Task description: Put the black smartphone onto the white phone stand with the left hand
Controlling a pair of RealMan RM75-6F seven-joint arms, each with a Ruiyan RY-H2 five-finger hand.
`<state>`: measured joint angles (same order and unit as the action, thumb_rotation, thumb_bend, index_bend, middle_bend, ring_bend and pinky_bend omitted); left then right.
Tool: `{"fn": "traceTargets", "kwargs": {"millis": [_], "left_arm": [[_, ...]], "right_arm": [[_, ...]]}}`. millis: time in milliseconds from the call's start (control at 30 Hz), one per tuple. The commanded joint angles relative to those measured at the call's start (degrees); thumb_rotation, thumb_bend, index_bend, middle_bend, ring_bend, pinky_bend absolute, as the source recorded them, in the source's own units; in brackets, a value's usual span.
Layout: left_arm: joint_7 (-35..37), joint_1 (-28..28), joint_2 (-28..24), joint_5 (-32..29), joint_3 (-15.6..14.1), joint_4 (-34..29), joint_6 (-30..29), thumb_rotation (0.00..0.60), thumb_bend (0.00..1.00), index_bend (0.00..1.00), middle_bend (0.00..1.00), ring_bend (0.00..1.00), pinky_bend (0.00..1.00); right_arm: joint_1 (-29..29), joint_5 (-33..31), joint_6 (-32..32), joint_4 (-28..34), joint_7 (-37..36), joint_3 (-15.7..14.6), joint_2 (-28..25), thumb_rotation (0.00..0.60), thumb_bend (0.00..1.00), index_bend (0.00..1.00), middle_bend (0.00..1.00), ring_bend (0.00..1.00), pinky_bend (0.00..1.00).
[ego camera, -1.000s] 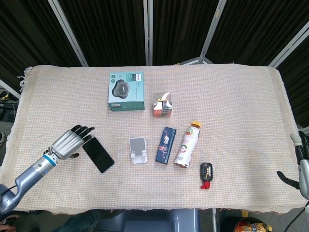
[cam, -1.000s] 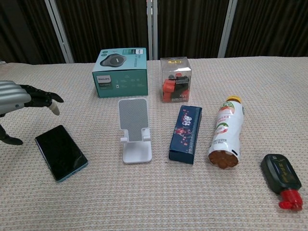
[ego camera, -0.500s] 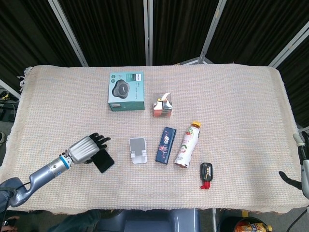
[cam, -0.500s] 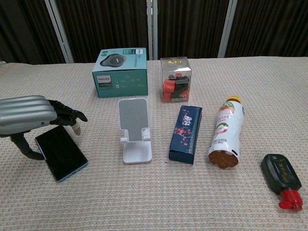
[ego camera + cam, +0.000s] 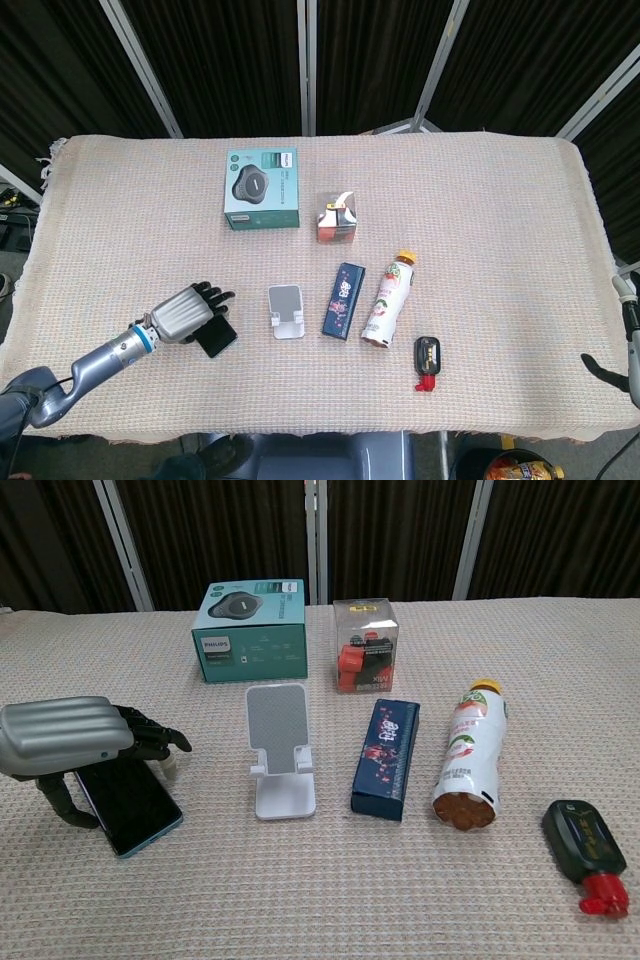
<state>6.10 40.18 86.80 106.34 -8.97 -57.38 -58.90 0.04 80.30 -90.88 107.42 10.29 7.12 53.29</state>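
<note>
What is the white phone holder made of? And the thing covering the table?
The white phone stand looks like smooth matte plastic: an even, seamless colour with moulded rounded corners. The table cover looks like coarse woven cloth: its beige surface shows a regular grid of threads, and a frayed corner shows in the head view.

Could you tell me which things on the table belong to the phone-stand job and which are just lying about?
Job: black smartphone, white phone stand, left hand over the phone.

Lying about: teal box, clear cube box, dark blue box, drink bottle, small black bottle.
</note>
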Motion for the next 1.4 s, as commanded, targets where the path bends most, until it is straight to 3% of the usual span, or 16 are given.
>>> {"fn": "traceTargets", "kwargs": {"millis": [33, 133, 267, 333, 667, 833, 967, 1200, 1400], "left_arm": [[-0.01, 0.28, 0.21, -0.27, -0.2, 0.07, 0.35, 0.6, 0.0, 0.31, 0.13, 0.21, 0.25], [0.29, 0.37, 0.47, -0.37, -0.38, 0.14, -0.21, 0.6, 0.0, 0.38, 0.21, 0.28, 0.31], [0.79, 0.31, 0.48, -0.49, -0.54, 0.32, -1.06, 0.6, 0.0, 0.57, 0.38, 0.43, 0.43], [0.6, 0.24, 0.32, -0.55, -0.54, 0.5, -1.87, 0.6, 0.0, 0.61, 0.41, 0.45, 0.45], [-3.27, -0.46, -3.56, -1.29, 1.96, -2.2, -8.72, 0.6, 0.0, 0.61, 0.42, 0.46, 0.45], [-13.08, 1.1, -6.94, 1.69, 4.5, -6.49, -13.62, 0.6, 0.0, 0.62, 0.42, 0.46, 0.45], [-28.25, 5.01, -10.64, 7.55, 7.43, -12.66, -15.19, 0.6, 0.0, 0.64, 0.42, 0.46, 0.45], [-45.11, 11.59, -13.59, 13.2, 9.8, -21.31, -5.7, 0.6, 0.0, 0.67, 0.43, 0.46, 0.45], [-50.81, 13.45, -13.24, 12.47, 11.09, -24.67, 0.32, 0.6, 0.0, 0.66, 0.43, 0.46, 0.44]], "right_arm": [[0.02, -0.1, 0.06, -0.03, 0.08, 0.01, 0.03, 0.6, 0.0, 0.0, 0.0, 0.0, 0.0], [-0.01, -0.11, 0.06, -0.08, -0.03, 0.01, -0.01, 0.6, 0.0, 0.0, 0.0, 0.0, 0.0], [-0.04, -0.19, 0.06, -0.04, -0.22, 0.04, -0.07, 0.6, 0.0, 0.0, 0.0, 0.0, 0.0], [-0.06, -0.16, 0.08, -0.03, -0.31, 0.01, -0.12, 0.6, 0.0, 0.0, 0.0, 0.0, 0.0], [-0.25, 0.61, -0.12, 0.45, -1.05, -0.21, -0.54, 0.6, 0.0, 0.0, 0.0, 0.0, 0.0], [-0.41, 0.88, -0.37, 0.69, -1.72, -0.21, -0.87, 0.6, 0.0, 0.0, 0.0, 0.0, 0.0], [-0.57, 1.28, -0.65, 0.81, -2.64, -0.2, -1.25, 0.6, 0.0, 0.0, 0.0, 0.0, 0.0], [-0.91, 1.32, -0.76, 0.58, -4.87, -0.2, -2.02, 0.6, 0.0, 0.0, 0.0, 0.0, 0.0], [-1.12, 1.45, -0.87, 0.38, -6.05, -0.23, -2.46, 0.6, 0.0, 0.0, 0.0, 0.0, 0.0]]}}
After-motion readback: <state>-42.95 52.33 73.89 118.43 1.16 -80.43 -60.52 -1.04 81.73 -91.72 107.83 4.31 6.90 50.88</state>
